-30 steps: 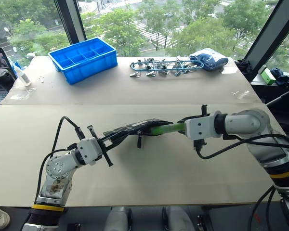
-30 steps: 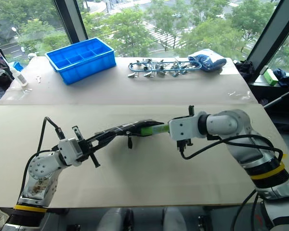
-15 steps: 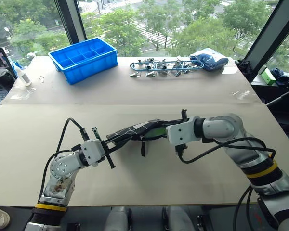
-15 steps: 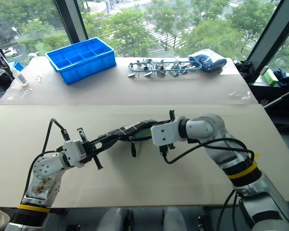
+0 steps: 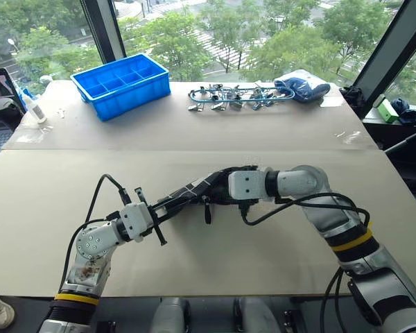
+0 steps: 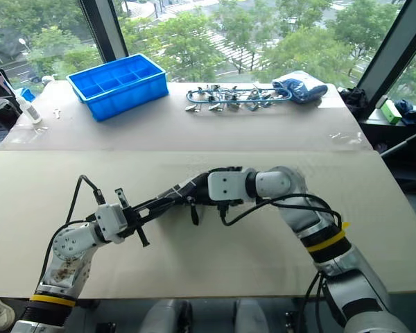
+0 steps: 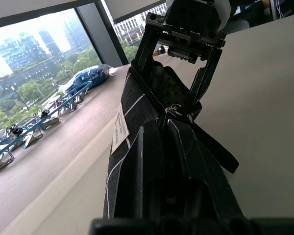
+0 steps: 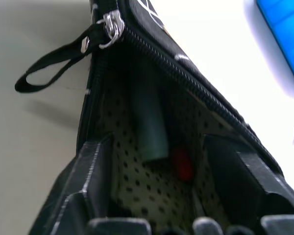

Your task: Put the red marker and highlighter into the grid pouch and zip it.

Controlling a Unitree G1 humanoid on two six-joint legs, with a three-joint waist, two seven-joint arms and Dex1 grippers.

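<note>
With highlighter (image 8: 149,128) and red marker (image 8: 183,164) both lying inside the grid pouch (image 5: 194,189), right gripper (image 8: 174,193) sits spread at its open mouth; left gripper (image 5: 161,209) clamps the far end. Zipper pull strap (image 8: 56,62) hangs just beside the right fingers, so the right arm is nearer, I'd judge.

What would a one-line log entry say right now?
left gripper: shut on grid pouch | right gripper: open inside pouch mouth | highlighter, red marker: inside | zipper: open

Left claw (image 5: 168,208) clamped shut; right claw (image 5: 218,191) spread wide.
</note>
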